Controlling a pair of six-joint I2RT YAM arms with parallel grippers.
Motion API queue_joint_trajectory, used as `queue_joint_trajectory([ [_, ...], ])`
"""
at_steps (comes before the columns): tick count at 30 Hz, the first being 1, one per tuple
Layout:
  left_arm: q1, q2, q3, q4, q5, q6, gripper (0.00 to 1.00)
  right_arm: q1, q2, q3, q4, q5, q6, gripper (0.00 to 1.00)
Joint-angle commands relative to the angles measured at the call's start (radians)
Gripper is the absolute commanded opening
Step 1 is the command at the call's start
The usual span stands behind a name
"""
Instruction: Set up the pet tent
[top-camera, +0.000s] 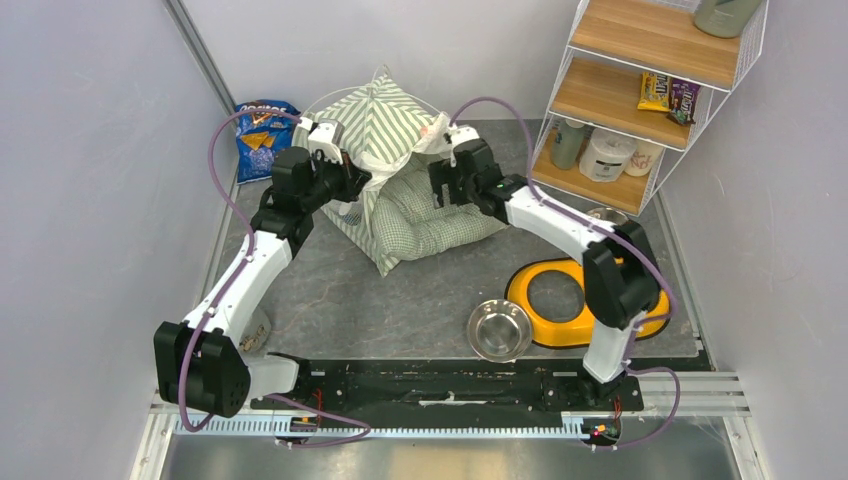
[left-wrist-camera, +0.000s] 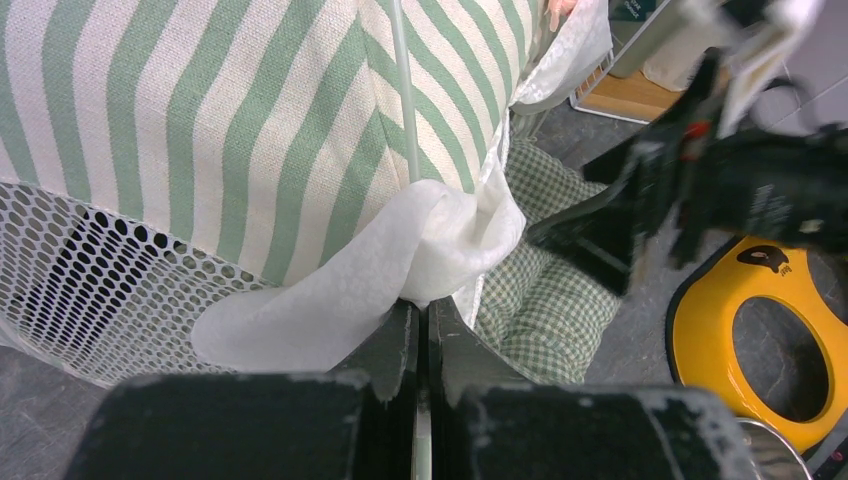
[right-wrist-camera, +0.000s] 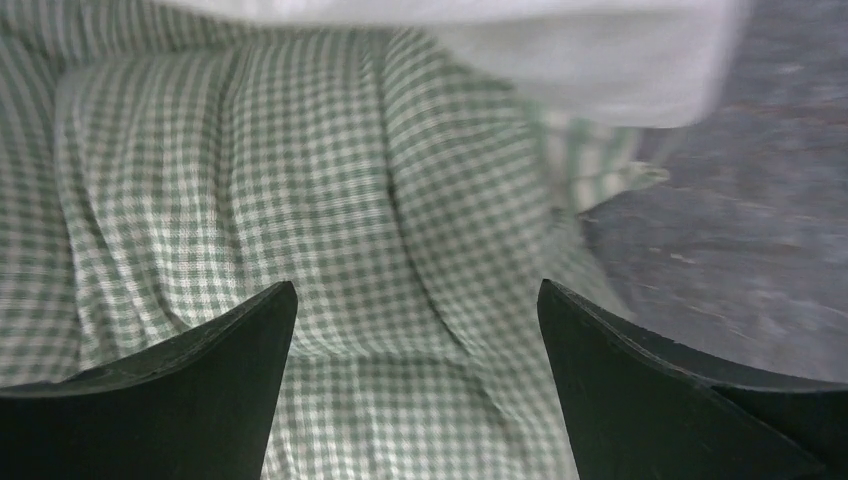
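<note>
The green-and-white striped fabric pet tent (top-camera: 372, 128) is standing over the far part of the pale green checked quilted cushion (top-camera: 440, 225), which is spilling out of the tent's front opening. The peak is looking raised already, so the work in hand is probably tidying the doorway.

The left gripper (left-wrist-camera: 420, 335) is sitting just left of the cushion with its fingers pressed together. A fold of the tent's white curtain flap (left-wrist-camera: 400, 260) is apparently being pinched at their tips. The right gripper (right-wrist-camera: 418, 330) is hovering just above the cushion, its jaws spread wide and gripping nothing.

The tent is likely behaving as a light, floppy thing. Its cloth is sagging and bunching, and only the thin white flexible poles, one running up the seam beside the cushion and others arching out from the peak, are giving it any spring. The white mesh panel (left-wrist-camera: 90, 290), on the side away from the cushion, is looking easy to snag. Taking hold at a hemmed edge or on the seam by the pole is seeming safer than grabbing loose cloth, which may be slipping through the fingers
</note>
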Motion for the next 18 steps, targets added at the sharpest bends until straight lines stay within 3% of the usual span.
queue_joint_trajectory([
  [1,-0.004,0.028,0.000,-0.117,0.031,0.045,0.02,0.009,0.114,0.079,0.037,-0.170,-0.030,0.96],
  [4,-0.004,0.026,0.002,-0.119,0.029,0.043,0.02,0.009,0.165,0.082,0.091,-0.166,-0.003,0.84],
  [6,-0.004,0.027,0.008,-0.124,0.029,0.044,0.02,0.010,0.173,0.047,0.166,-0.182,0.000,0.68],
  [10,-0.004,0.025,0.027,-0.141,0.025,0.049,0.02,0.010,0.169,0.030,0.220,-0.217,-0.002,0.16],
  [12,-0.004,0.023,0.032,-0.143,0.022,0.051,0.02,0.010,0.147,0.023,0.266,-0.246,-0.007,0.00],
  [18,-0.004,0.025,0.039,-0.150,0.025,0.051,0.02,0.013,0.066,0.013,0.384,-0.335,-0.047,0.00],
])
